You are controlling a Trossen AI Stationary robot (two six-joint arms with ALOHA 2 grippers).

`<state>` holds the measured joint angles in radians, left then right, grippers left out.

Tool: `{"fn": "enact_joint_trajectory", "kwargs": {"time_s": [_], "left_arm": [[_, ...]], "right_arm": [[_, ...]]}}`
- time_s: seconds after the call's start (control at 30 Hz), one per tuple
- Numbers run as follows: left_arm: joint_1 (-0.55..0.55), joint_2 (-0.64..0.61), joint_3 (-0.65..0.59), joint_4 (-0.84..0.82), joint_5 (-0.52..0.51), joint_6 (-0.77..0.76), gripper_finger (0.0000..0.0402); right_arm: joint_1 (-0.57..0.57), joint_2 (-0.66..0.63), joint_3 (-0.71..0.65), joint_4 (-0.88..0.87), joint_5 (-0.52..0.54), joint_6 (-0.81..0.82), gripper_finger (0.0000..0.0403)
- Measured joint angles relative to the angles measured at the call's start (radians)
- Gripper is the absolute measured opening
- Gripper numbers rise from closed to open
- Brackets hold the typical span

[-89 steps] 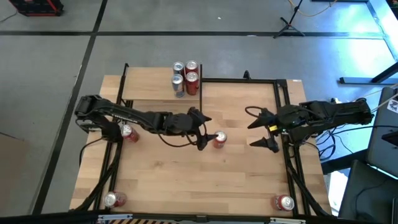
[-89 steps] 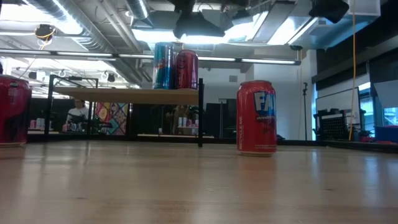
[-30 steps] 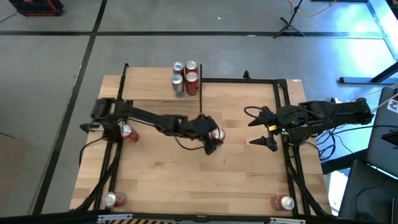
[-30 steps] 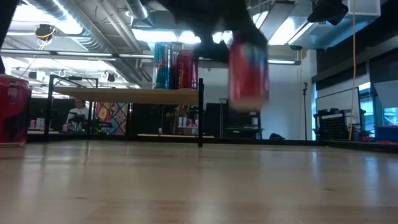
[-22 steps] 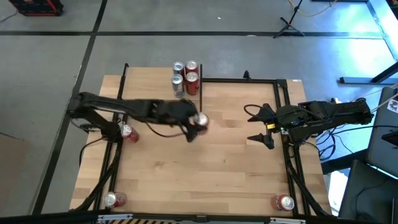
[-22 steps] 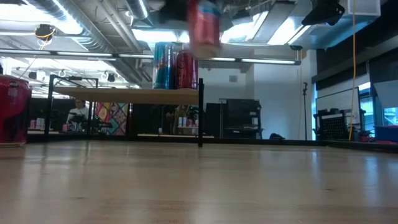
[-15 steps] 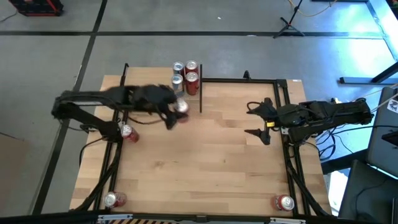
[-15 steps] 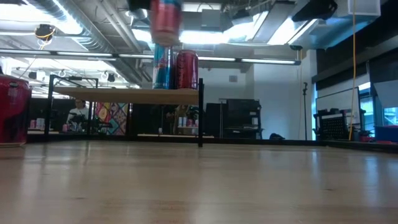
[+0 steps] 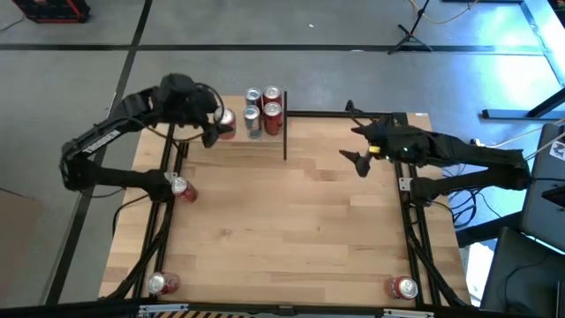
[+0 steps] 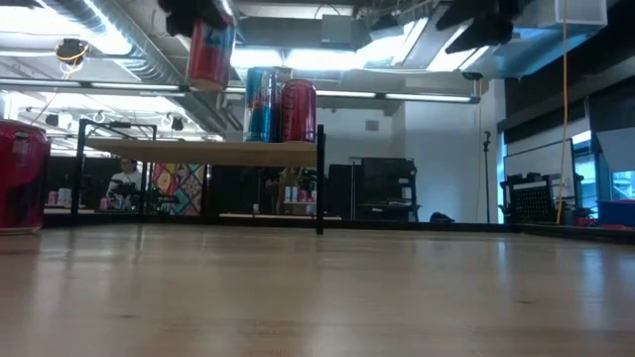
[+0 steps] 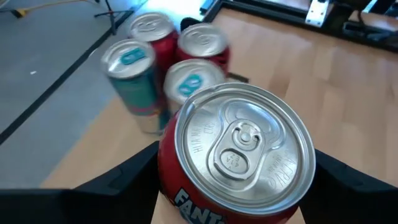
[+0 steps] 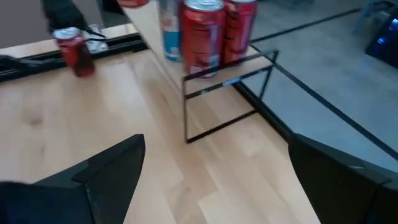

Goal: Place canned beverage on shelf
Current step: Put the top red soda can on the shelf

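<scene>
Can (image 9: pixel 226 123) in the left gripper (image 9: pixel 217 124) is red, upright, its pull-tab top facing up in the left wrist view (image 11: pixel 239 155), with a dark finger pressed to each side of it, so the jaws are clamped on the can. It hangs in the air above the shelf (image 10: pixel 198 152), clear of the board by roughly a can's height in the low view (image 10: pixel 209 50).

What the coming move turns on: the four cans (image 9: pixel 262 110) already standing on the shelf sit just to the right of the held can, near the shelf's right end, and the bare board lies directly below and to the left. I judge a straight descent keeps the can's long axis vertical and leaves a small gap to the nearest standing can; any drift right risks knocking that group.

Right gripper (image 9: pixel 357 152) waits with fingers apart over the table's far right, well apart from the shelf. Left arm is plainly the nearer one.
</scene>
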<state>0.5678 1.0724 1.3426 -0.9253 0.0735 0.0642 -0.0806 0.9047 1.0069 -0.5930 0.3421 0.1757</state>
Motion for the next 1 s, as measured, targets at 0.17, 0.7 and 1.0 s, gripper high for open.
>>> {"fn": "enact_joint_trajectory", "kwargs": {"time_s": [0.17,0.7,1.0], "left_arm": [[0.219,0.041,-0.041,0.077,0.176,0.129,0.0275],[0.481,0.268,-0.105,0.198,0.554,0.306,0.0275],[0.493,0.297,-0.105,0.252,0.593,0.341,0.0275]], "right_arm": [[-0.071,0.037,0.0,0.003,-0.069,0.001,0.0383],[-0.084,0.076,0.0,0.023,-0.074,-0.026,0.0383],[-0.084,0.075,0.0,0.019,-0.074,-0.026,0.0383]]}}
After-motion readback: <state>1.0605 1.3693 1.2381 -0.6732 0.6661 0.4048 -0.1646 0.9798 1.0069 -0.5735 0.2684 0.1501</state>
